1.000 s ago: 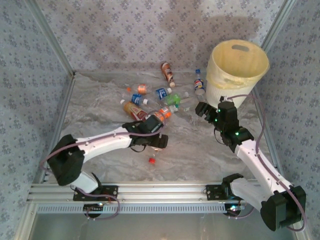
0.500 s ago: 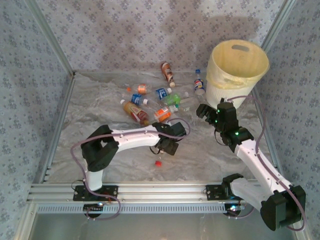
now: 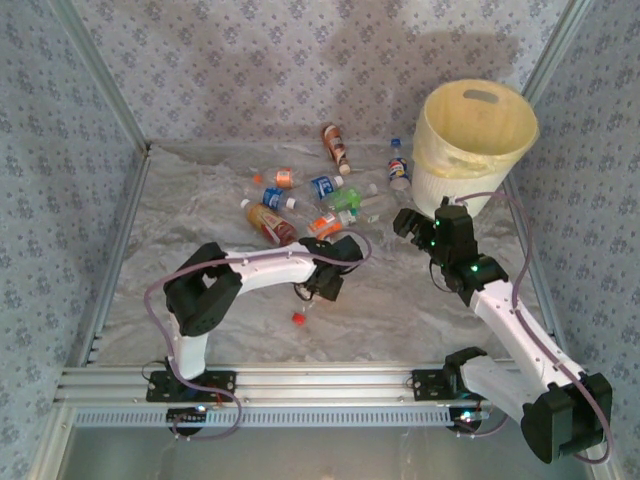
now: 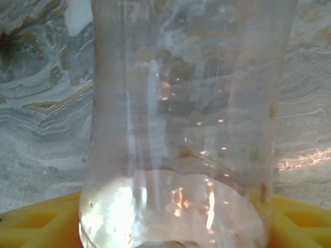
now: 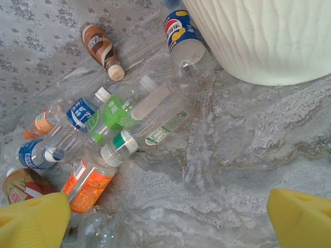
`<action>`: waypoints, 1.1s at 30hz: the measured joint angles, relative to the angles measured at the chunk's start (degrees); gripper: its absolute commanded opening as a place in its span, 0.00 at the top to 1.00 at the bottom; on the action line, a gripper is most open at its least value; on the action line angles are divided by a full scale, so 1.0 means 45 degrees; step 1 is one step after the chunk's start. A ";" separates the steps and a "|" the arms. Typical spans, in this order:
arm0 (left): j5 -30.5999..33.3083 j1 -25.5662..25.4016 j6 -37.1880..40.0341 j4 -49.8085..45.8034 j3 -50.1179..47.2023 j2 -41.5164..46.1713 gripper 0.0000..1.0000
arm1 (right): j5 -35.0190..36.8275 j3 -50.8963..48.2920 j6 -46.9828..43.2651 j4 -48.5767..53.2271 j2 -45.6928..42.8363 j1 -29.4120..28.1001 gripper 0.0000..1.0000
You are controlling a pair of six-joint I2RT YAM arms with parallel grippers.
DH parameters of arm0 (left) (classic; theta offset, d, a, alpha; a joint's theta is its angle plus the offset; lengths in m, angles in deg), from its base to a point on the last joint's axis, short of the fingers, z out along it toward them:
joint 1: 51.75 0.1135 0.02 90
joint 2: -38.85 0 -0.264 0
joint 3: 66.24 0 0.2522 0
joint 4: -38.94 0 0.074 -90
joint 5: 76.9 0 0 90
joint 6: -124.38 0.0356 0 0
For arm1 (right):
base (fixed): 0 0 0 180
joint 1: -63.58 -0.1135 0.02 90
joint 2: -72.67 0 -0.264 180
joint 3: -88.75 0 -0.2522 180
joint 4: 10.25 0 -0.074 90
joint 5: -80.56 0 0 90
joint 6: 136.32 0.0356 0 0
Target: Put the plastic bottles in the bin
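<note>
My left gripper [image 3: 318, 284] is closing around a clear label-less bottle [image 4: 181, 103] that lies on the table, its red cap [image 3: 298, 318] toward the front. Yellow fingers [image 4: 36, 225] flank the bottle's base in the left wrist view. Several bottles [image 3: 300, 205] lie in a pile behind it: an orange-labelled one [image 5: 85, 186], a green one [image 5: 116, 113], a brown one [image 5: 101, 44] and a blue-labelled one [image 5: 178, 28] against the bin. The pale yellow bin [image 3: 470, 140] stands at the back right. My right gripper [image 3: 405, 222] hangs open in front of the bin, nothing between its fingers [image 5: 33, 219].
Patterned walls and metal frame rails [image 3: 110, 240] close in the marbled table [image 3: 400, 310] on the left, right and back. The bin's ribbed wall [image 5: 269, 36] is close to the right gripper. Bare table lies between the two arms.
The left arm came down to the clear bottle and began closing its gripper; its elbow folded inward. The red cap end shifted a little. The right arm has not moved.
</note>
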 measured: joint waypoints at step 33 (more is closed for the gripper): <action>-0.7669 0.2977 0.2346 0.9510 -0.3745 0.5561 0.53 | -0.7441 -0.0233 0.0748 -0.6805 0.2365 -0.0194 0.00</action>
